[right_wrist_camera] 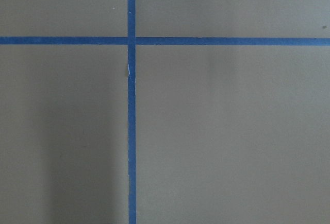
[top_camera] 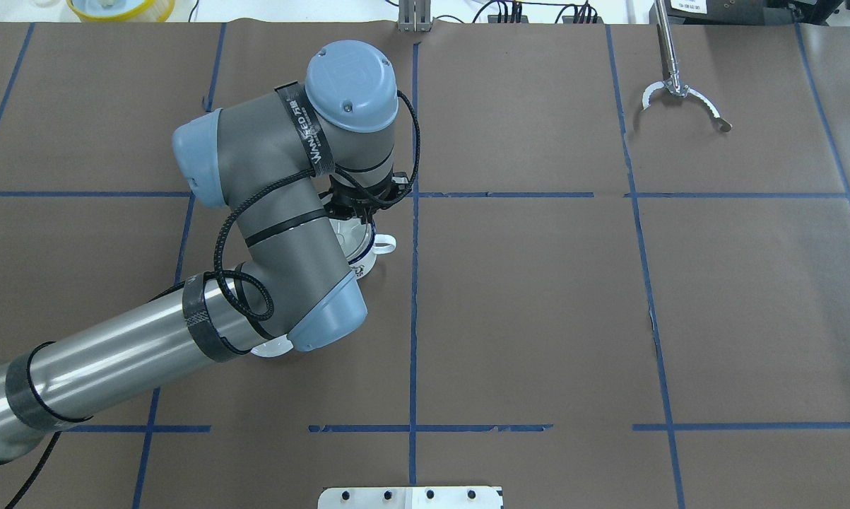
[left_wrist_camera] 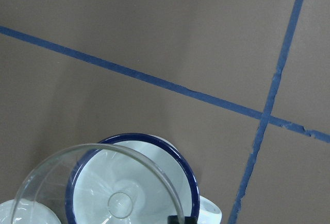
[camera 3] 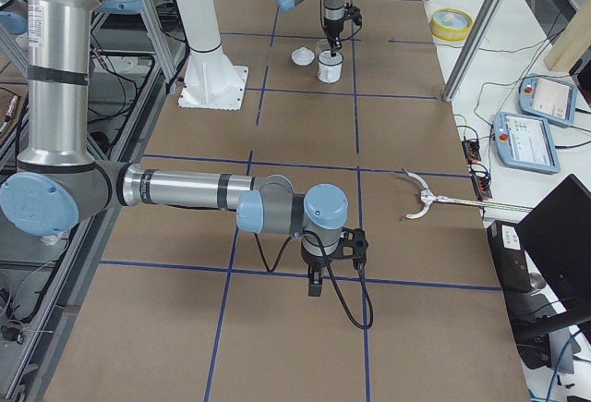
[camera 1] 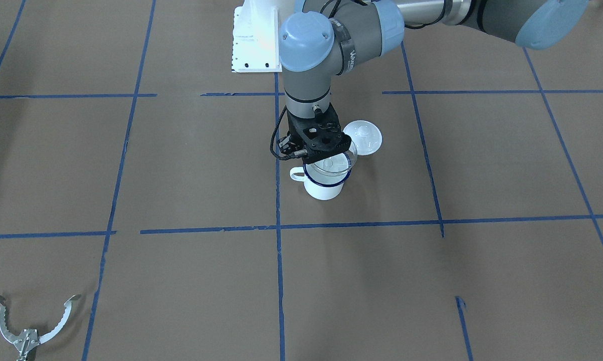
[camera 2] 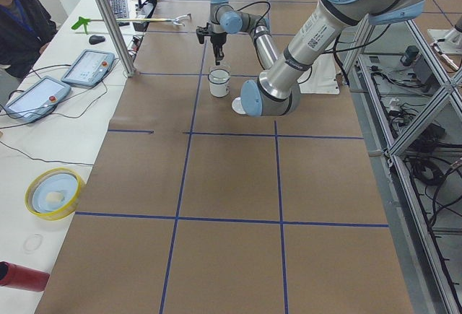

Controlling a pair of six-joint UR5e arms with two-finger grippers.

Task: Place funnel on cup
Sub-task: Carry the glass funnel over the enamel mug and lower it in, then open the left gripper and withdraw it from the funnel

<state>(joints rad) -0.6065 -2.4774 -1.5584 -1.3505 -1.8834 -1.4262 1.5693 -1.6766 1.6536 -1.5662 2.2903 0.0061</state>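
While its jaws, nearly closed, pinch the rim of the funnel [camera 1: 337, 164], the left gripper [camera 1: 323, 150] holds it over the cup [camera 1: 324, 189], slightly off-centre.

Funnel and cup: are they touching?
Cannot tell. In the left wrist view the funnel overlaps the rim of the cup, spout inside its outline, but no view shows contact or a gap plainly.

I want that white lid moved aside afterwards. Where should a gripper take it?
By the small central knob, from straight above. The lid lies flat on the table beside the cup, knob apparently up, and its thin rim gives little to catch.
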